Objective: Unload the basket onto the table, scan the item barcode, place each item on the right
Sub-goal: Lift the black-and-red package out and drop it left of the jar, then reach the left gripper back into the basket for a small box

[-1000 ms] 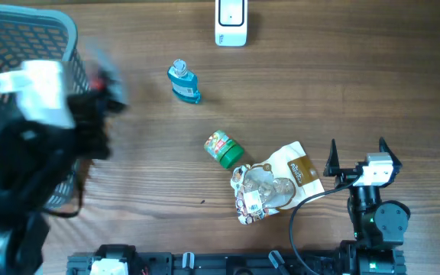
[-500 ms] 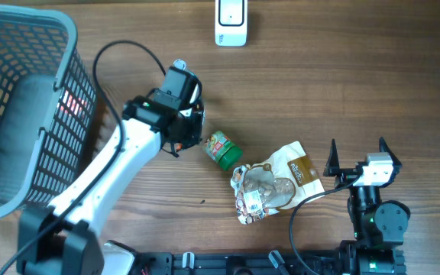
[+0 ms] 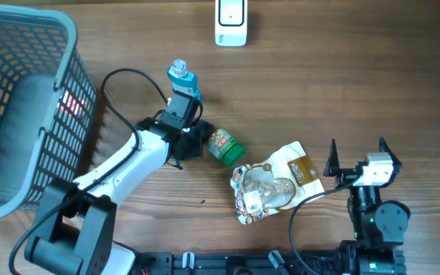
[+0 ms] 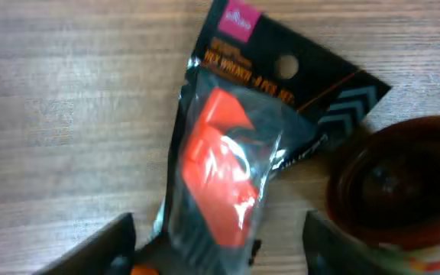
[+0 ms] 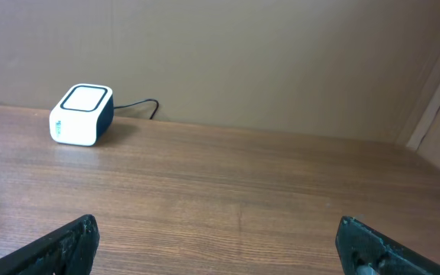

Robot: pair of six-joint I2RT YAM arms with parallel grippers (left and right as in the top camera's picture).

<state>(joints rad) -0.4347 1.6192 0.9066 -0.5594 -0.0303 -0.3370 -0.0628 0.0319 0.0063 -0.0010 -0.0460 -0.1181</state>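
Orange hex-wrench holder under clear blister on black card: hex wrench pack lies flat on wooden counter, just beside green-lidded jar, lower end between fingers of left pincer. Left pincer spread, gripping nothing; right pincer wide apart, empty. Pack likely light, card stiff, blister slick; best pinch on flat card edge. Long axis runs from pincer to hang-hole header, which points away, tilted slightly right. Front up; barcode unseen.
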